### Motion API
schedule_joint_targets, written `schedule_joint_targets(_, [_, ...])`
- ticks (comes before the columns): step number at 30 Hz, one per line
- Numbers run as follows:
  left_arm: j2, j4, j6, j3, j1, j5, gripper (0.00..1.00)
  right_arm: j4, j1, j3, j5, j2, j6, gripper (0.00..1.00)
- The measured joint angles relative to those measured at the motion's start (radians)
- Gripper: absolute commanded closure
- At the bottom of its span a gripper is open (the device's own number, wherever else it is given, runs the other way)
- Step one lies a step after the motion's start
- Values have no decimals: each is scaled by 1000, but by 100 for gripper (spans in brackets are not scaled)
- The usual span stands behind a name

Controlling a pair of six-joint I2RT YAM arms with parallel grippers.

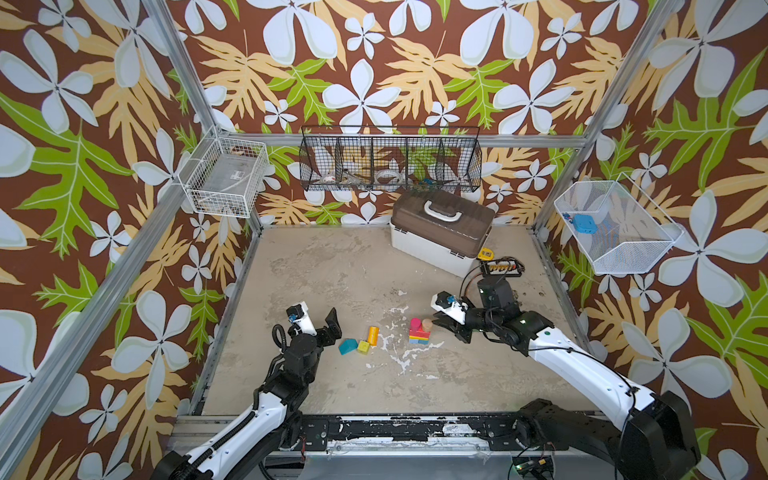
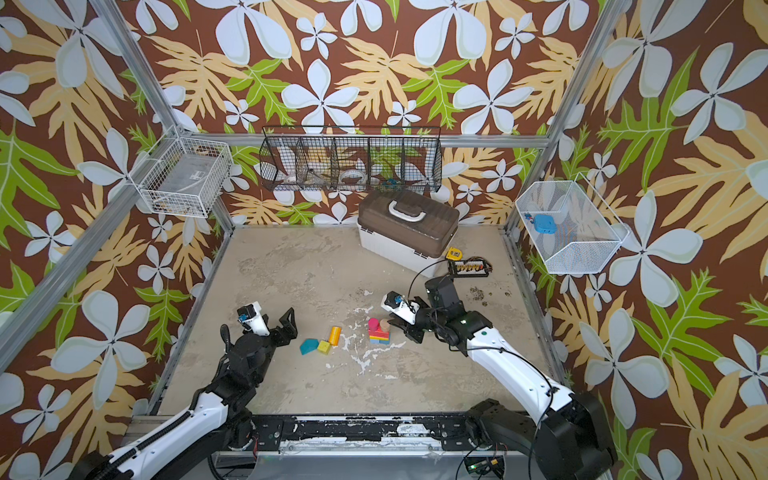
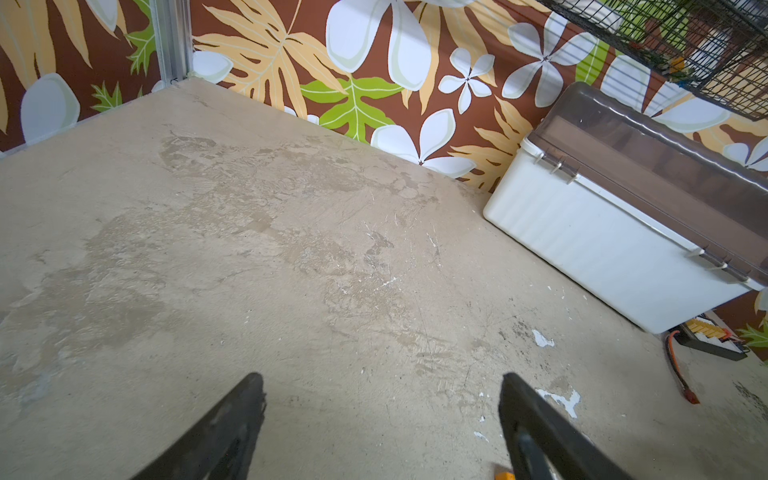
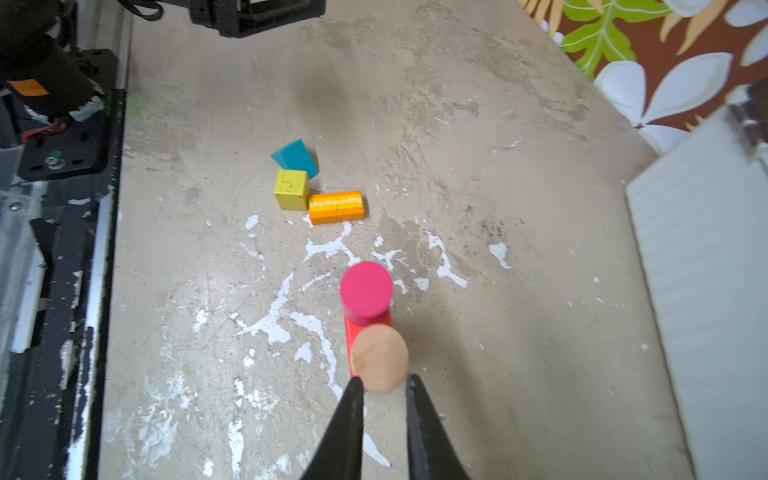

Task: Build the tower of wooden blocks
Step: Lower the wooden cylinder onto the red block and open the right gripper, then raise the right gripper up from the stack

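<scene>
The table (image 1: 332, 270) fills my view, worn and flecked with white. At its back stands the white case (image 1: 440, 232) with a brown lid, well apart from the work. My left gripper (image 3: 382, 399) hangs over bare table, jaws spread wide with nothing between them; in both top views it sits just left of the loose blocks (image 1: 363, 345). My right gripper (image 4: 384, 380) reaches in from the right to the tower (image 1: 417, 332), which stands near the middle of the table. Its jaws are drawn narrow, tips right at the near edge of the bare wood cylinder (image 4: 379, 357); through the blur I cannot tell whether they pinch it or only flank it. That cylinder stands beside the pink cylinder (image 4: 365, 289), both upright on a red piece (image 4: 350, 340), with the blue, yellow and red lower blocks (image 1: 417, 340) beneath. Of the loose blocks, the orange block (image 4: 336, 206) lies on its side; the yellow cube (image 4: 291, 189) sits right against its end; the teal roof piece (image 4: 296, 157) lies just beside the cube.
</scene>
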Motion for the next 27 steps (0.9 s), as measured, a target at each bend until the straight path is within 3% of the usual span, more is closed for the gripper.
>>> schedule_joint_targets(7, [5, 1, 0, 0, 0, 0, 11, 54, -36, -68, 75, -47, 34, 91])
schedule_joint_targets(17, [5, 1, 0, 0, 0, 0, 11, 24, -22, -10, 37, 115, 9, 98])
schedule_joint_targets(27, [5, 1, 0, 0, 0, -1, 11, 10, 7, -3, 6, 142, -16, 98])
